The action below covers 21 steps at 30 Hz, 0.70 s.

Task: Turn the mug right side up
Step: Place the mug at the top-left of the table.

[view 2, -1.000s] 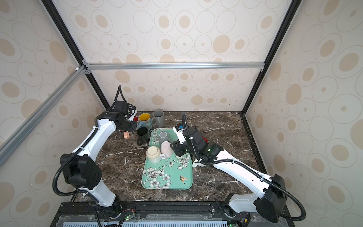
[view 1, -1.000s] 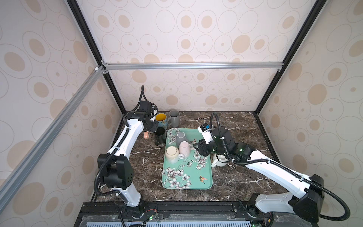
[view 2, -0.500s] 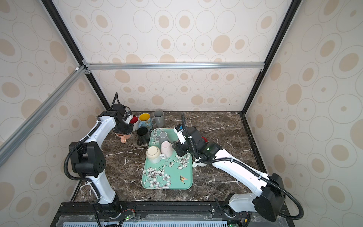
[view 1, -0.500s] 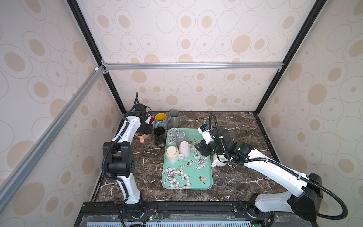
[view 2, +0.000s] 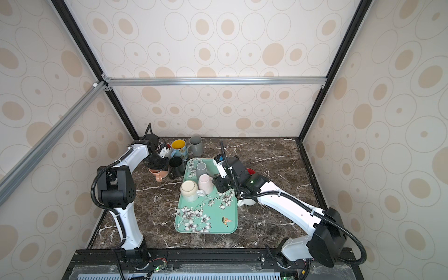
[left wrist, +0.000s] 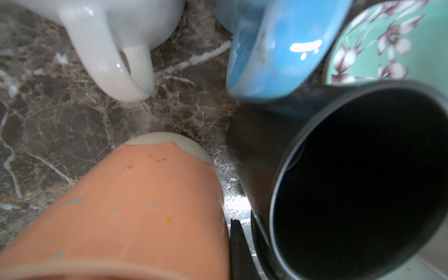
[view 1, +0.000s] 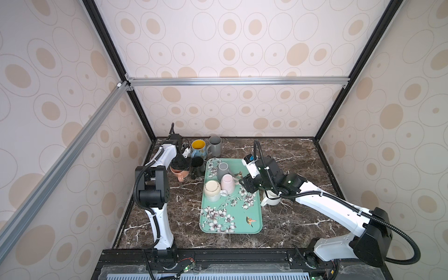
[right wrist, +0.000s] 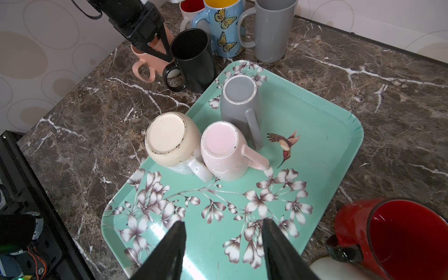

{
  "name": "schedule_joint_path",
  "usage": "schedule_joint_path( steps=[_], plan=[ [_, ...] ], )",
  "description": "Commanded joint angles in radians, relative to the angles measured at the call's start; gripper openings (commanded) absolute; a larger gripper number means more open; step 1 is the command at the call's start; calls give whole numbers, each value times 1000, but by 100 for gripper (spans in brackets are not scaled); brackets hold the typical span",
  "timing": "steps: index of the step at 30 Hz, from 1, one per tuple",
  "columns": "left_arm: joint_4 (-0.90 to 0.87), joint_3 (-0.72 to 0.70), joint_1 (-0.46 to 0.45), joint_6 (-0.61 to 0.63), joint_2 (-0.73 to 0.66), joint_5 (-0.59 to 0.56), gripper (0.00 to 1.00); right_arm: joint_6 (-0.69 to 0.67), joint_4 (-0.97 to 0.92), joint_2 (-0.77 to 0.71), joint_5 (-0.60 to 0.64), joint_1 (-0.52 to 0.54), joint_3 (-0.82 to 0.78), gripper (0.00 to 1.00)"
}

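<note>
Marble table point(view 1: 291, 157) carries green tray point(view 1: 242, 218); peach mug point(view 1: 180, 173), black mug point(view 1: 197, 167), blue mug point(view 1: 198, 148), grey mug point(view 1: 215, 146) off tray's far-left corner; white mug point(view 1: 269, 200), red mug point(right wrist: 351, 225) beside its right edge.

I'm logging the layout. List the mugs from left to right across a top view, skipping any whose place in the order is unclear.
peach mug → black mug → cream mug → pink mug → white mug
</note>
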Motion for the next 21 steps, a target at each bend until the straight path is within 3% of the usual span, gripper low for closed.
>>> schedule_joint_path(
  steps=[1, 21],
  plan=[
    [29, 69, 7, 6, -5, 27, 0, -6, -9, 21, -16, -8, 38, 55],
    [25, 92, 7, 1, -33, 34, 32, -16, -24, 78, -23, -12, 58, 54]
  ],
)
